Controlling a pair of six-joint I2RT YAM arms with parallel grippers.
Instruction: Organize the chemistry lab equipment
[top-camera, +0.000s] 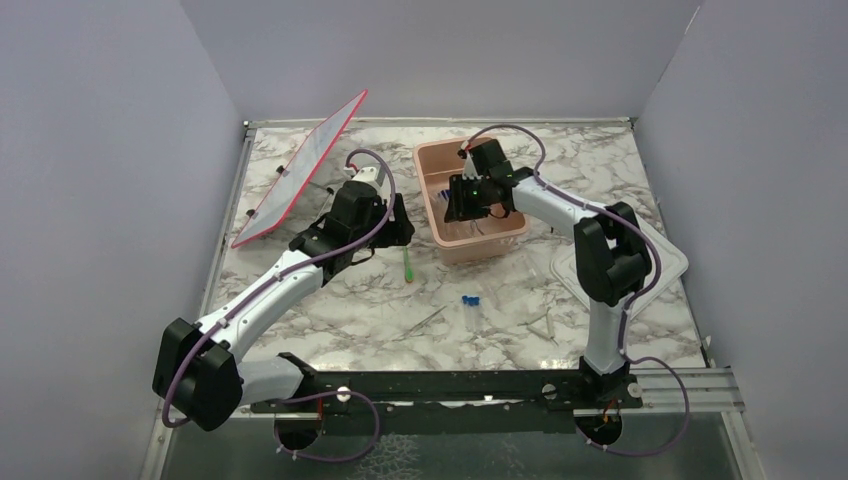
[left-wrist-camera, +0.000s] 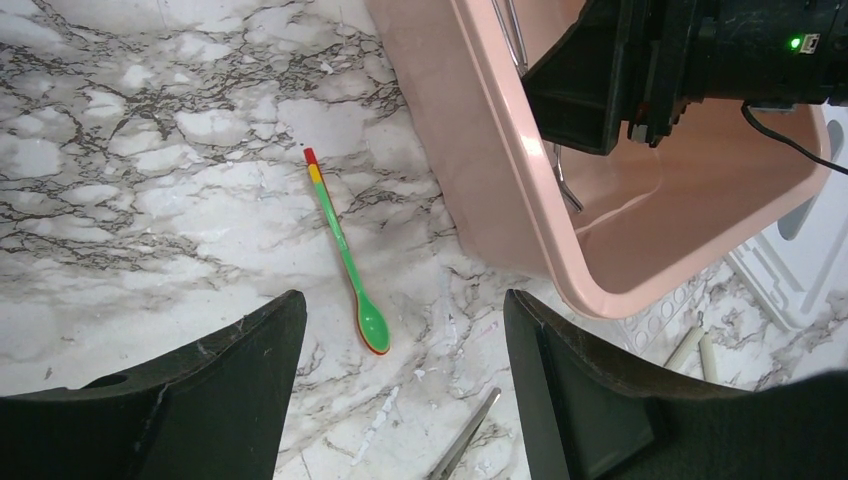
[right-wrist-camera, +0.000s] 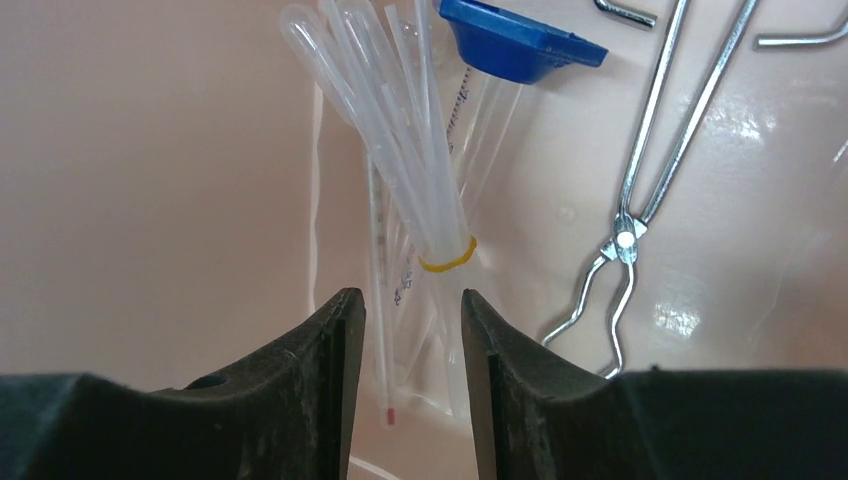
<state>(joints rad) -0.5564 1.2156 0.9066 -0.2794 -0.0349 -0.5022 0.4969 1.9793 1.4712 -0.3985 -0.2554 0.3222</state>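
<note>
Green on marble, just past the left gripper, jaws wide apart and nothing held. Ahead and a touch left of the gap, the green-yellow stick, flat on the table; spoon end nearest, just inside the gap as seen from the wrist, red-and-yellow tip farthest. Long axis almost straight away from the wrist, leaning slightly left, so roughly square to the closing line of the jaws. Probably little turning needed, only a drop onto the shaft. Clearly the nearer arm for it. To the right of the stick, close but apart, the wall of the pink tub. Low in the same view, on the marble, the metal tweezers.

Over that tub, the right gripper: narrow gap, nothing clamped. Beyond it, on the tub floor, thin clear pipettes bundled with a yellow band, a clear tube with a blue cap and wire tongs. Well apart from the stick, tub wall between.
</note>
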